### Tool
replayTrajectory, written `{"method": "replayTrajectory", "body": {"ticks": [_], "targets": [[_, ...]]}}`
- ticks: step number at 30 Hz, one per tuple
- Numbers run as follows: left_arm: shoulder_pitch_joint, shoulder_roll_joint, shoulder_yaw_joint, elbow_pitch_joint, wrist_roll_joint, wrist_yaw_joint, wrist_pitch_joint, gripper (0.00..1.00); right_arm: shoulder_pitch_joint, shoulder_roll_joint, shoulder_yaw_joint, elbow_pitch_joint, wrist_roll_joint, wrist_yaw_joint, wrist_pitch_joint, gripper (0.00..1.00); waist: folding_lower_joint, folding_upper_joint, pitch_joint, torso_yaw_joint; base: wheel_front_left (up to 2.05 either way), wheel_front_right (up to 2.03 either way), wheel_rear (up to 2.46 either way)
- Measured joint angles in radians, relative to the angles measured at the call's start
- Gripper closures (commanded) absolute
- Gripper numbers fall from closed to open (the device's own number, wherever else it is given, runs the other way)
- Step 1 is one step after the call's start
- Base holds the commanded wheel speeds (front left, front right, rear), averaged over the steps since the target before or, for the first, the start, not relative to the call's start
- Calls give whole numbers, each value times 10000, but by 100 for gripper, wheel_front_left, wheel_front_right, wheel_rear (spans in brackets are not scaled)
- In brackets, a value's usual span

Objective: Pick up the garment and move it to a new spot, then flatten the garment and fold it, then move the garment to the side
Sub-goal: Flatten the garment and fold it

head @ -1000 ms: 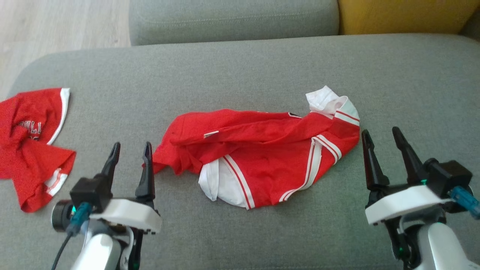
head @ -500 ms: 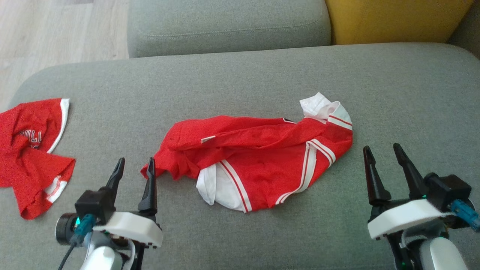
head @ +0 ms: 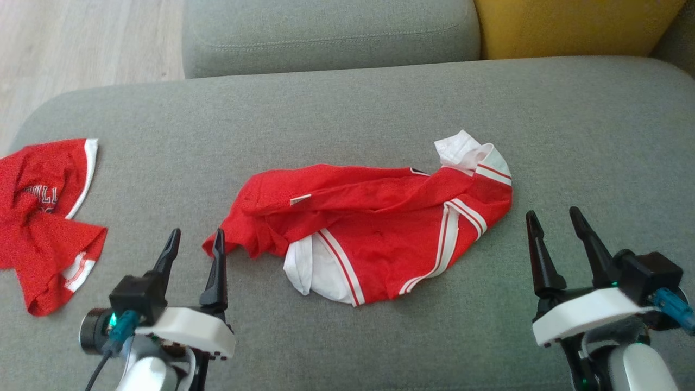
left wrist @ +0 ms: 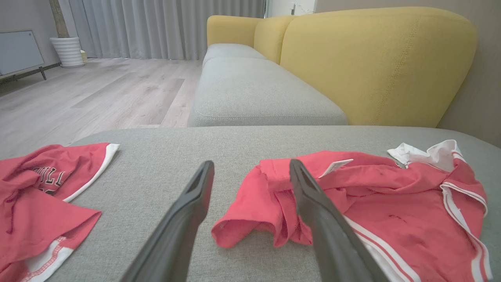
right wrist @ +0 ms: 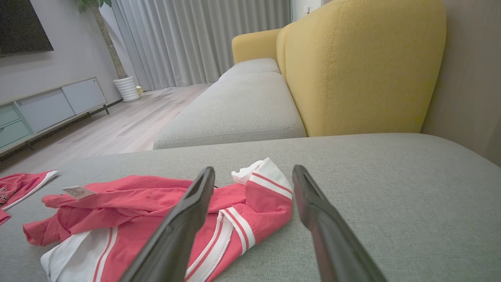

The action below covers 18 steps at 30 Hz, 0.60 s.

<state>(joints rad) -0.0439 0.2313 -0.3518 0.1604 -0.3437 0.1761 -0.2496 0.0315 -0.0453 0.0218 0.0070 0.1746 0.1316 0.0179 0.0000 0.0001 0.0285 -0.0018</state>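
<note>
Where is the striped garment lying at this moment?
In the head view the striped garment lies crumpled in the middle of the cushion, between the left gripper and the right gripper; a lettered garment lies far to its left.

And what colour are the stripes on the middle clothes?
White stripes on the red garment; head view shows them best.

"ULL" on left red garment (left wrist: pixel 43 196)

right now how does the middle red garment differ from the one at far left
The middle garment shows double white stripes and a white panel; the left garment shows lettering. The middle garment lies whole in the head view; the left garment runs off its edge. Both are red, white-trimmed, crumpled on the grey cushion.
</note>
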Motion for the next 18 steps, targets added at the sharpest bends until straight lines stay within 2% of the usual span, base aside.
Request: {"method": "replayTrajectory", "body": {"ticks": [12, 18], "targets": [[-46, -2, -10, -63, 69, -2, 0, 0, -53, 0, -161, 17, -79, 0, 0, 0, 0, 0, 250, 101, 0, 0, 0], [-574, -35, -25, -217, 163, -69, 0, 0, -1121, 0, -625, 1066, -82, 0, 2, 0, 0, 0, 763, 249, 0, 0, 0]]}}
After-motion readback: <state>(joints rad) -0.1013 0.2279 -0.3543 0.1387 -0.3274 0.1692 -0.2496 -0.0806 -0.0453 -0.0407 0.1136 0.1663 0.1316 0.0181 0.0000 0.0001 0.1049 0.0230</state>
